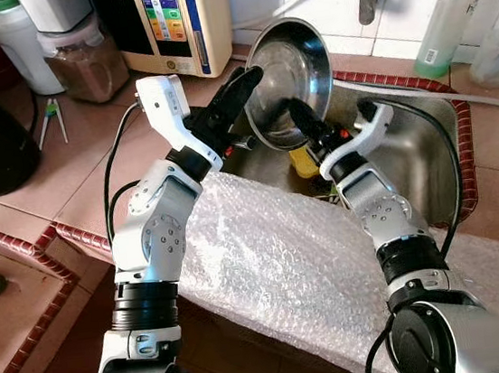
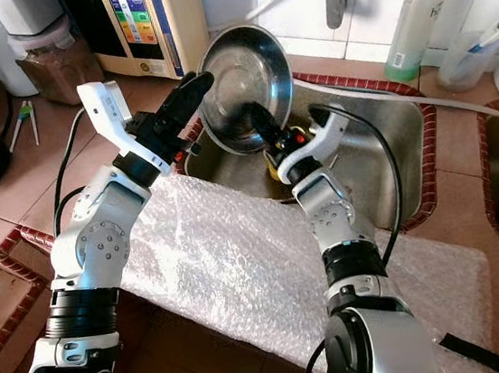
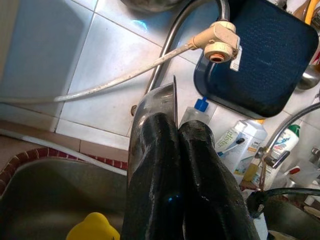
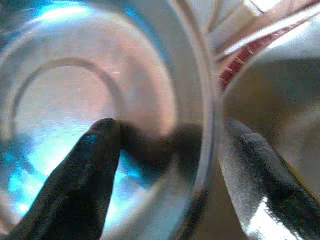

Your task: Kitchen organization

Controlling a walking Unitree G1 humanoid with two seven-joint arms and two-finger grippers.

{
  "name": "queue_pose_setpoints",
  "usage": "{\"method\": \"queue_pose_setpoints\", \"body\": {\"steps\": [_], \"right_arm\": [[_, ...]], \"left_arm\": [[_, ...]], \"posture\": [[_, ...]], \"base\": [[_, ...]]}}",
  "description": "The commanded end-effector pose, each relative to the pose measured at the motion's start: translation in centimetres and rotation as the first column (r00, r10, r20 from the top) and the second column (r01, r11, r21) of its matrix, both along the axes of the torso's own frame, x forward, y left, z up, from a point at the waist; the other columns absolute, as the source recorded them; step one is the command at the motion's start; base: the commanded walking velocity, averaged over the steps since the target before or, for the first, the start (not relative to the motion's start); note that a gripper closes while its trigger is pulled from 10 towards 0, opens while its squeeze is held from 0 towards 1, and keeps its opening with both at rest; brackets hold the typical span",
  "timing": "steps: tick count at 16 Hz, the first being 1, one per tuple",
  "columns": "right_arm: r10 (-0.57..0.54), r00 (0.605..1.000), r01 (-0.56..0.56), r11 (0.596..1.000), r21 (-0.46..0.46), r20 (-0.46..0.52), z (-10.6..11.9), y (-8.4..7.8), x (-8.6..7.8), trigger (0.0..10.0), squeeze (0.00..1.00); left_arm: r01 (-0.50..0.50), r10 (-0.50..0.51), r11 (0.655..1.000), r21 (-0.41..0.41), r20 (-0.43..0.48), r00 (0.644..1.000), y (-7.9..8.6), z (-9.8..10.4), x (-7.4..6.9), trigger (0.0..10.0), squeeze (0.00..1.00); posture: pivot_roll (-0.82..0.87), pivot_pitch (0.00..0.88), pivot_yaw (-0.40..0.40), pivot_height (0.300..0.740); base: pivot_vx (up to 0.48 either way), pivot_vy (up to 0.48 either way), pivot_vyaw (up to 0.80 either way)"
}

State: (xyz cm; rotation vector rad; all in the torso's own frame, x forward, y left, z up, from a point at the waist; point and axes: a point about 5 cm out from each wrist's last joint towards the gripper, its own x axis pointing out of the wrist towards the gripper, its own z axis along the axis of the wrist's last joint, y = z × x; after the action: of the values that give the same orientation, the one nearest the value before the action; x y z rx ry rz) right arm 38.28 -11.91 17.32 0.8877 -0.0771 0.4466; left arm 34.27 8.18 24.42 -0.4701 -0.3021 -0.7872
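The left arm holds a steel bowl (image 1: 288, 71) tilted on edge above the sink (image 1: 429, 164). The left end effector (image 1: 242, 87) is clenched on the bowl's left rim, its two fingers (image 3: 165, 165) pressed together with the thin rim edge standing just beyond their tips. The right end effector (image 1: 301, 121) straddles the lower rim, one finger (image 4: 80, 175) inside the bowl and the other outside clear of the wall, so it does not grasp the bowl. A yellow object (image 1: 304, 162) lies in the sink just below the right end effector. Bubble wrap (image 1: 277, 265) covers the bench edge beneath both forearms.

The step in hand looks like lifting the bowl out of the sink, or passing it between arms. Next, the right end effector should likely close on the rim while the left keeps its pinch firm, since a wet thin rim may slip.
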Motion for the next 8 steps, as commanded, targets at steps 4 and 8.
{"method": "queue_pose_setpoints", "body": {"steps": [4, 8], "right_arm": [[-0.013, 1.000, 0.013, 1.000, -0.014, 0.001, 0.3, -0.1, 0.4, 0.0, 0.00], [-0.027, 0.994, 0.040, 0.992, -0.123, 0.108, 1.6, -0.1, 0.4, 10.0, 1.00]], "left_arm": [[0.001, -0.001, 1.000, -0.001, 0.029, 1.000, 0.2, 0.6, -0.3, 0.0, 0.00], [-0.012, 0.012, 1.000, 0.001, 0.035, 0.999, 0.5, 0.8, -0.1, 0.0, 0.00]], "posture": [[0.00, 0.094, 0.047, 0.740], [0.00, 0.094, 0.047, 0.740]], "base": [[0.000, 0.000, 0.00], [0.000, 0.000, 0.00]]}}
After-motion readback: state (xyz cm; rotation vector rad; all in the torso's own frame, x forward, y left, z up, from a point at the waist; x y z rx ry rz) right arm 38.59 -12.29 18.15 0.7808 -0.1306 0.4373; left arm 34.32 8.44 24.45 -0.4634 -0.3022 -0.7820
